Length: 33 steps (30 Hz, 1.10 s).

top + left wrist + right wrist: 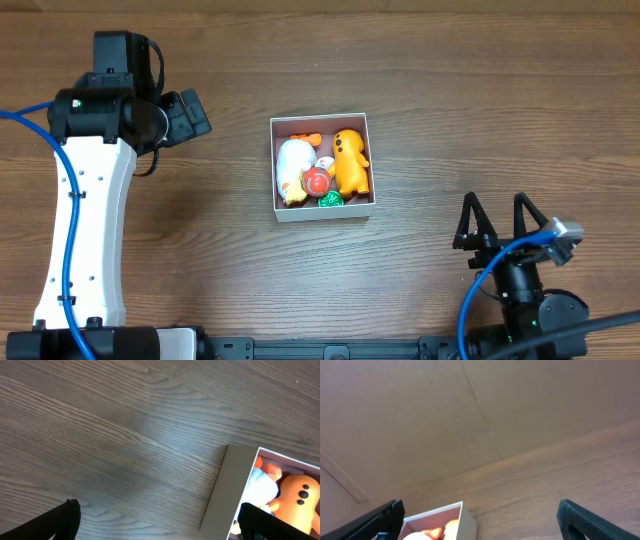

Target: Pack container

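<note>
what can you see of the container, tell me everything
The container is a shallow square cardboard box, white outside and pink inside, open-topped with thin walls. It sits flat on the wooden table, near its middle, slightly turned. Inside lie a white toy, an orange toy and a red ball.

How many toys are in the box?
4 that I can tell apart: a white toy on the left, an orange toy on the right, a red ball between them, a green toy at the front of the box. More may be hidden underneath.
</note>
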Motion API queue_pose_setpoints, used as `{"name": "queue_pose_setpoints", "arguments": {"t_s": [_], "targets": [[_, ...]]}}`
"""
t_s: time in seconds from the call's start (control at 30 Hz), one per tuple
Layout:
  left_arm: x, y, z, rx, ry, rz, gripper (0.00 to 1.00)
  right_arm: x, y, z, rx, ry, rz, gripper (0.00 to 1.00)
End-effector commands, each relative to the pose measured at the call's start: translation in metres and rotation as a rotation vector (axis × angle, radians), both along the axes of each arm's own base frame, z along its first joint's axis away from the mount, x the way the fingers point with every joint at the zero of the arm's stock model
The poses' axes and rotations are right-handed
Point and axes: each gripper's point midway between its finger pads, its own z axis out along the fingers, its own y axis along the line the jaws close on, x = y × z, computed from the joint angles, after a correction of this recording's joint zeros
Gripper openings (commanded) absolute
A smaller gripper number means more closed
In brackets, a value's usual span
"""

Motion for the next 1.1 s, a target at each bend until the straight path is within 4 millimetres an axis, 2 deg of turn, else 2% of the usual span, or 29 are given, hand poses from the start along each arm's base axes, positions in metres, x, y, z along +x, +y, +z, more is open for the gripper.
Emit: {"name": "queue_pose_setpoints", "arguments": {"t_s": [0.0, 0.2, 0.57, 0.7, 0.93, 1.07], "targets": [[0.000, 0.002, 0.003, -0.003, -0.011, 0.016, 1.00, 0.004, 0.001, -0.007, -0.099, -0.050, 0.004, 1.00], [0.000, 0.002, 0.003, -0.003, -0.011, 0.016, 1.00, 0.014, 0.002, -0.026, -0.179, -0.061, -0.004, 1.00], [0.000, 0.002, 0.003, -0.003, -0.011, 0.016, 1.00, 0.025, 0.002, -0.070, -0.192, -0.024, -0.005, 1.00], [0.000, 0.002, 0.003, -0.003, -0.011, 0.016, 1.00, 0.028, 0.003, -0.078, -0.192, -0.035, -0.006, 1.00], [0.000, 0.002, 0.003, -0.003, -0.011, 0.016, 1.00, 0.027, 0.005, -0.083, -0.320, -0.033, 0.007, 1.00], [0.000, 0.002, 0.003, -0.003, -0.011, 0.016, 1.00, 0.027, 0.005, -0.088, -0.324, -0.015, 0.010, 1.00]]}}
